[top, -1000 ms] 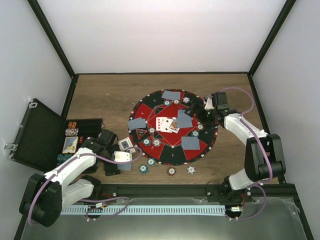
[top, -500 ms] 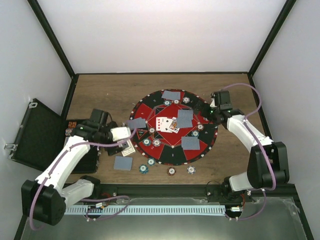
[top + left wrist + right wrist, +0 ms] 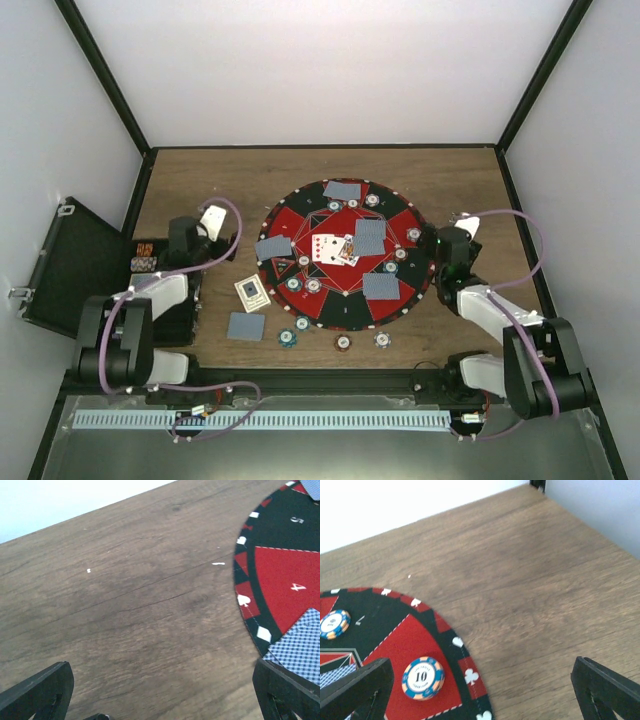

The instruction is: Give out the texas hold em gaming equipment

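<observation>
Overhead, playing cards (image 3: 246,326) and poker chips (image 3: 289,338) lay on and beside the round mat (image 3: 345,310), probably light, slick, best pinched by an edge. The left gripper (image 3: 160,700) gaped at the mat's rim; the right gripper (image 3: 480,690) gaped near a "10" chip (image 3: 423,678).

White-and-black arms (image 3: 165,293) carry looping purple cables (image 3: 500,212).

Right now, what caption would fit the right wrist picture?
Open right gripper above a blue poker chip on the red-and-black mat.
</observation>
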Motion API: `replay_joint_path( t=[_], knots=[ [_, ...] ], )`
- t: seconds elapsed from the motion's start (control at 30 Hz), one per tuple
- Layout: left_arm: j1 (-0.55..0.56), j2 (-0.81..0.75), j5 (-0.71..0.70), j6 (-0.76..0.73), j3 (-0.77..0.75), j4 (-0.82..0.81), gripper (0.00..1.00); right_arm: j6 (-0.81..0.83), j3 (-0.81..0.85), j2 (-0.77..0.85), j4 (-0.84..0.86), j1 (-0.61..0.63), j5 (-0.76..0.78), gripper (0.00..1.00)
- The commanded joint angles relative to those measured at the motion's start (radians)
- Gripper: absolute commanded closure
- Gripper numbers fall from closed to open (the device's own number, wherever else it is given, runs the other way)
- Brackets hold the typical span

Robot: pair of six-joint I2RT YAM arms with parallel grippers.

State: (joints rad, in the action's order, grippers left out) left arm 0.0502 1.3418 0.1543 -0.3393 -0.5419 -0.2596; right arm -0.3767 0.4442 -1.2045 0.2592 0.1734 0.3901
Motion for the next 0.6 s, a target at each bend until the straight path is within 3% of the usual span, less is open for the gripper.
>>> replay_joint_path(
  t=[0.0, 0.1, 0.2, 0.27, 0.33, 0.43, 0.47, 0.57],
  knots=[
    [-0.004, 0.092, -0.055, 0.180, 0.096, -0.508, 0.00, 0.071, -0.070, -0.038, 0.409, -0.006, 0.133, 0.00],
    [-0.003, 0.162, -0.086, 0.186, 0.142, -0.645, 0.00, 0.176, -0.088, -0.109, 0.575, -0.009, 0.119, 0.00],
    [-0.009, 0.162, -0.120, 0.210, 0.148, -0.665, 0.00, 0.285, -0.121, -0.177, 0.776, -0.013, 0.133, 0.00],
    [-0.010, 0.139, -0.156, 0.227, 0.187, -0.720, 0.00, 0.274, -0.126, -0.179, 0.754, -0.034, 0.060, 0.00],
    [-0.009, 0.132, -0.204, 0.247, 0.305, -0.899, 0.00, 0.280, -0.201, -0.199, 0.893, -0.037, 0.042, 0.00],
    [0.001, 0.265, -0.202, 0.216, 0.455, -1.350, 0.00, 0.292, -0.266, -0.235, 1.033, -0.037, 0.013, 0.00],
    [0.007, 0.267, -0.212, 0.218, 0.455, -1.351, 0.00, 0.312, -0.267, -0.258, 1.070, -0.037, -0.009, 0.00],
    [0.005, 0.202, -0.246, 0.241, 0.357, -1.075, 0.00, 0.355, -0.224, -0.292, 1.010, -0.056, -0.143, 0.00]
  ],
)
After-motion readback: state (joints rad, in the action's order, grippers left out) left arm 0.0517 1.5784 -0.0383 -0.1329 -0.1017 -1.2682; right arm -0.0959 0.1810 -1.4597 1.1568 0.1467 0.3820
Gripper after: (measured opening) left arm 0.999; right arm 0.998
